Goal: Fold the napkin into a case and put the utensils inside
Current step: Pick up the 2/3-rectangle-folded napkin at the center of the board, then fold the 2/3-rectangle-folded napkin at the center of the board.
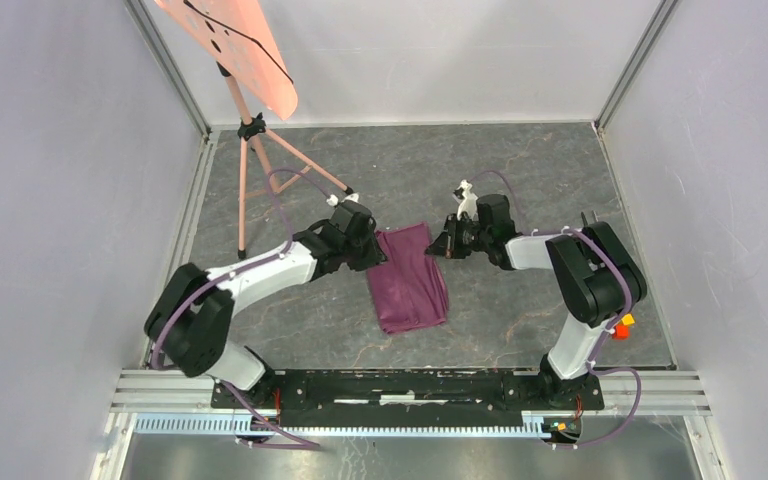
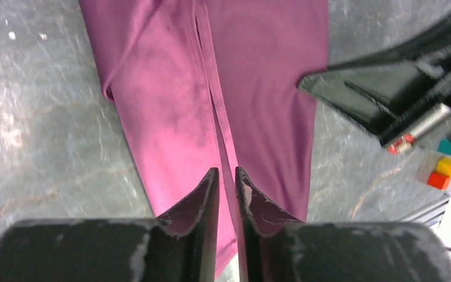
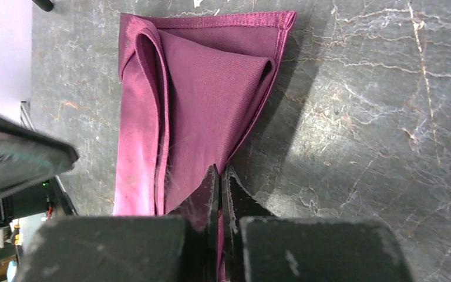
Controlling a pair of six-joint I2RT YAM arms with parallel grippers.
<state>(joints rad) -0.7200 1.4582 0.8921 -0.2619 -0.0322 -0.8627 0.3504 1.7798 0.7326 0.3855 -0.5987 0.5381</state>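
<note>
Folded rectangular plum-maroon fabric napkin (image 1: pixel 408 285) lying flat mid grey marbled tabletop (image 1: pixel 520 180) between both arms, right gripper (image 3: pixel 220 170) pinched tight on its edge, left gripper (image 2: pixel 226 173) fingers nearly together, fold seam running into the slim gap, nothing gripped there

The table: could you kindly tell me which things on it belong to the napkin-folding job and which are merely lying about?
Job: napkin; left gripper closing above it and right gripper pinching it. Utensils at the right side, behind the right arm.
Lying about: pink tripod stand; coloured cubes.
</note>
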